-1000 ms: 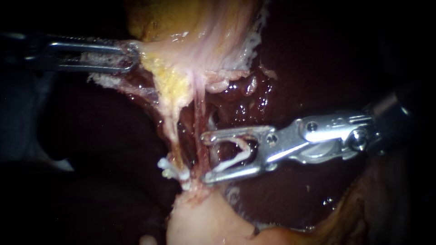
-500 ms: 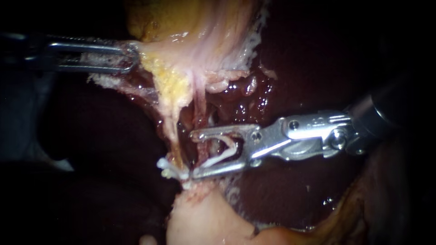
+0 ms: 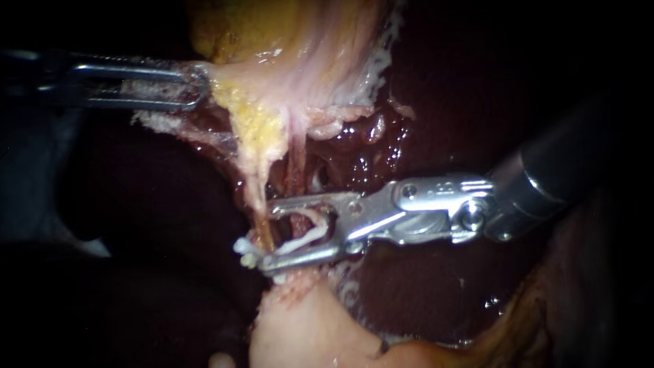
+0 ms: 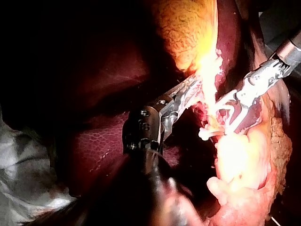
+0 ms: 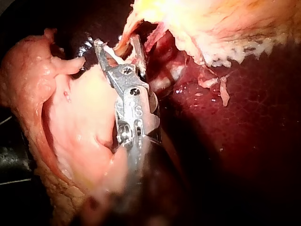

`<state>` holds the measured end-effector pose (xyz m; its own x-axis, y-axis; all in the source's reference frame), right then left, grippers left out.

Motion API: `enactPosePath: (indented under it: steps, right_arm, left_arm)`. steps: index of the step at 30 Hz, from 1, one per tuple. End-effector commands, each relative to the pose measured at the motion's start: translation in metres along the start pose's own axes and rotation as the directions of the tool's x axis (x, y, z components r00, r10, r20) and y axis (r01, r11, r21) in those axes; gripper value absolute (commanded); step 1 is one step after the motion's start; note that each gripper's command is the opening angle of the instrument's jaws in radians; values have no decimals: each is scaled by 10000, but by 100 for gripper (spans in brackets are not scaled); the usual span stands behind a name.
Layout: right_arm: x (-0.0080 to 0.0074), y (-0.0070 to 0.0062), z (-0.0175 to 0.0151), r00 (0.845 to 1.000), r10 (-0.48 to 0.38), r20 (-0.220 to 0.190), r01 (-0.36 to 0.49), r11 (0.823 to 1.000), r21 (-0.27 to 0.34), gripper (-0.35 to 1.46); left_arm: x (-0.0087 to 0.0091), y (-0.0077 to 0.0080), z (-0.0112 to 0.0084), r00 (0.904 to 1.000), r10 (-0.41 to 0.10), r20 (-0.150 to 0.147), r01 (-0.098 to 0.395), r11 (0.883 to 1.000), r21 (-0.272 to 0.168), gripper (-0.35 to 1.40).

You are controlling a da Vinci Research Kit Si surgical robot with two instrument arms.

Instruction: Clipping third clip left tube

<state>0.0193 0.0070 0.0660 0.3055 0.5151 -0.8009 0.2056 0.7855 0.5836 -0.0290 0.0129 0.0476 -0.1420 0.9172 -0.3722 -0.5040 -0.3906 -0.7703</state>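
Spreading dark red behind everything, the liver forms the backdrop, and the yellow gallbladder hangs well away from the working pincer, up along the line of the tubes. The left instrument's pincer is clamped on the gallbladder's pale lower edge and holds it taut, far from the clipping site.

The right instrument's pincer does the work. Its jaws stand wide apart and carry an open clip, white and V-shaped, with a leg against each jaw and not squeezed down.

Two tubes run side by side from the gallbladder, their long axes roughly square to the jaws. The right tube crosses the gap deeper in, nearer the hinge; whether it lies inside the clip or passes behind it cannot be told. The left tube sits right at the jaw tips, in the mouth of the pincer, so the tips appear only just to reach past it.

Small white clips already sit on the left tube, just beyond the lower jaw's tip. Closing cleanly likely depends on the left tube being fully between the clip's legs and clear of those clips.
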Motion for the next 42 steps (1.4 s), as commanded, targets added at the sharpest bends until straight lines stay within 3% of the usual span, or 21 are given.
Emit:
enactPosePath:
  steps: [1, 23, 36, 42]
  right_arm:
    - [1, -1, 3, 10000, 2, -7, -2, 10000, 2, 47]
    - [25, -8, 56, 9967, 513, -629, -504, 9986, 157, 48]
    - [48, -40, 55, 9945, 628, -840, -590, 9971, 473, 48]
    - [62, -47, 47, 9900, 748, -1195, -683, 9960, 578, 48]
  left_arm:
    - [0, 0, 0, 10000, 0, 0, 0, 10000, 1, -35]
    - [0, 0, 3, 10000, 1, 7, -1, 10000, -13, -35]
    - [-1, 0, 2, 10000, 4, 11, -4, 10000, -19, -35]
    - [-1, 0, 2, 10000, 4, 11, -4, 10000, -19, -35]
